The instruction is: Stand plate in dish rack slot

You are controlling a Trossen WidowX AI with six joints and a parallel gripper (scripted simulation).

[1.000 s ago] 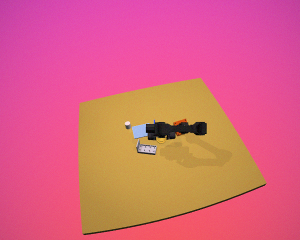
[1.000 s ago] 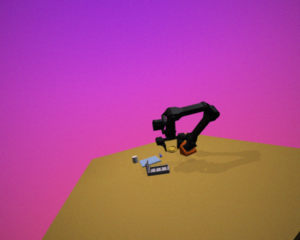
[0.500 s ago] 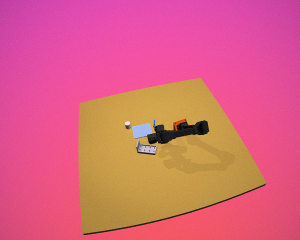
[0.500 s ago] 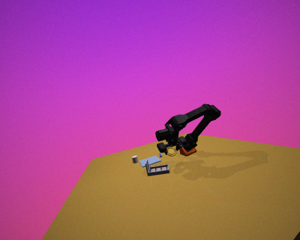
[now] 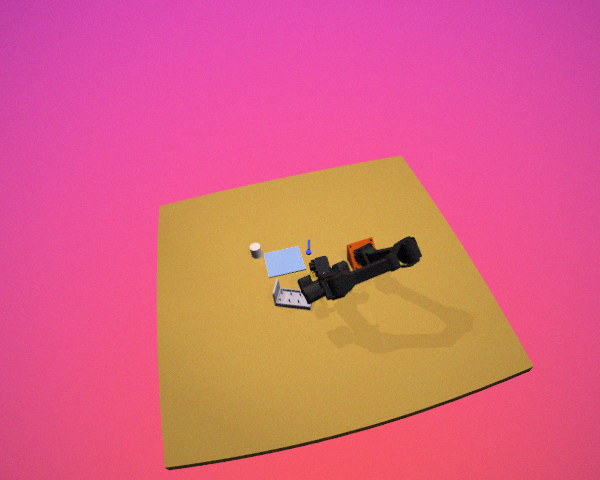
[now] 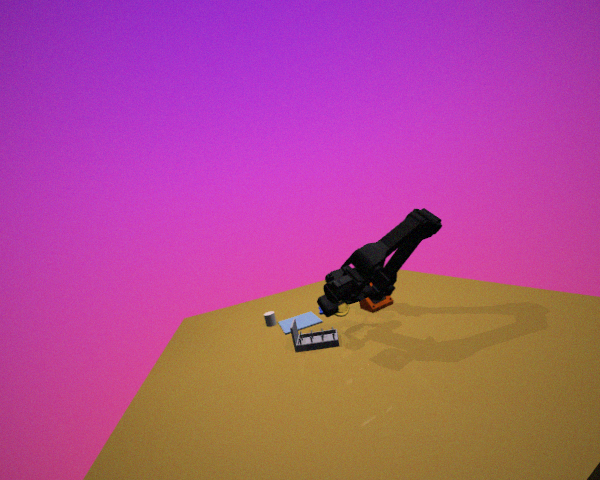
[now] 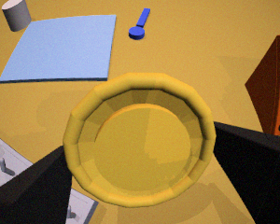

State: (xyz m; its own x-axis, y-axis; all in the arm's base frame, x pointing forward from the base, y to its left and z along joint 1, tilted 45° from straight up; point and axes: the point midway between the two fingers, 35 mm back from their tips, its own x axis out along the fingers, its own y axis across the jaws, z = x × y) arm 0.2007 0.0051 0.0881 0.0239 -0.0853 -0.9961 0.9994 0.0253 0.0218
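The black two-fingered gripper (image 5: 316, 274) (image 6: 341, 308) (image 7: 140, 145) is clamping the round yellow plate with a thick raised rim (image 6: 343, 309) (image 7: 142, 81); in the wrist view its black fingers are pressing on opposite sides of that rim. The plate is hanging between the fingers, raised off the yellow bench (image 5: 248, 372) (image 6: 269, 403) (image 7: 191, 28).

The pale grey dish rack with short pegs and one upright end panel (image 5: 292, 305) (image 6: 317, 346) (image 7: 87, 207) is lying below the fingers, partly behind the left-hand one in the wrist view. Beyond the fingers, at the top of that view, are lying the flat light-blue rectangular board (image 5: 285, 261) (image 6: 300, 321) (image 7: 63, 49), the small blue spoon-like piece (image 5: 308, 248) (image 6: 320, 311) (image 7: 136, 33) and the pale grey cylinder (image 5: 255, 250) (image 6: 269, 318) (image 7: 17, 15). The orange block-like arm base (image 5: 351, 256) (image 6: 374, 306) (image 7: 266, 89) is showing past the right-hand finger.

The step in hand is probably carrying and turning the plate towards the rack. The next move is calling for the fingers to bring it over a slot, edge down and lined up between the rails, before lowering and letting go. A crooked approach could be catching the rim on a peg.

No brand, label or readable writing is showing.
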